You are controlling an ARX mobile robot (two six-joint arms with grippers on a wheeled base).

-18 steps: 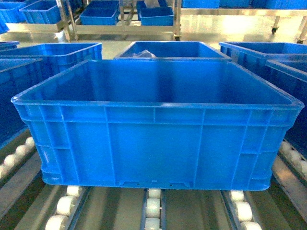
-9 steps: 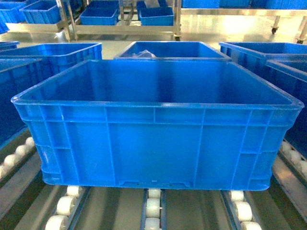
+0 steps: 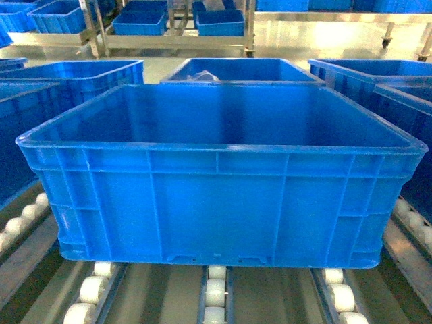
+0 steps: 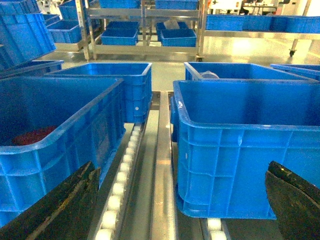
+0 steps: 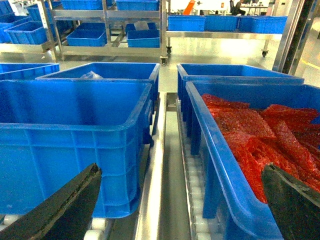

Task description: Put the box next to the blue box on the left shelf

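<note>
Both jaw pairs spread wide, gripping nothing. Left gripper point(image 4: 182, 200): box point(image 4: 240, 150) ahead between its fingers, on shelf rollers point(image 4: 122, 175); neighbour crate point(image 4: 50, 135) just left. Right gripper point(image 5: 180, 200): crate of red bags point(image 5: 250, 145) ahead-right. Risk: the box could roll along the rollers, or jam against a neighbour if nudged skewed.

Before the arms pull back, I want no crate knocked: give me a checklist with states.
1. Box rests on the rollers: ok.
2. Left gripper open, holding nothing: ok.
3. Right gripper open, holding nothing: ok.
4. Gap to left crate: ok.
5. Gap to right crate of red bags: ok.
6. Gap to crate behind: cannot tell.
</note>
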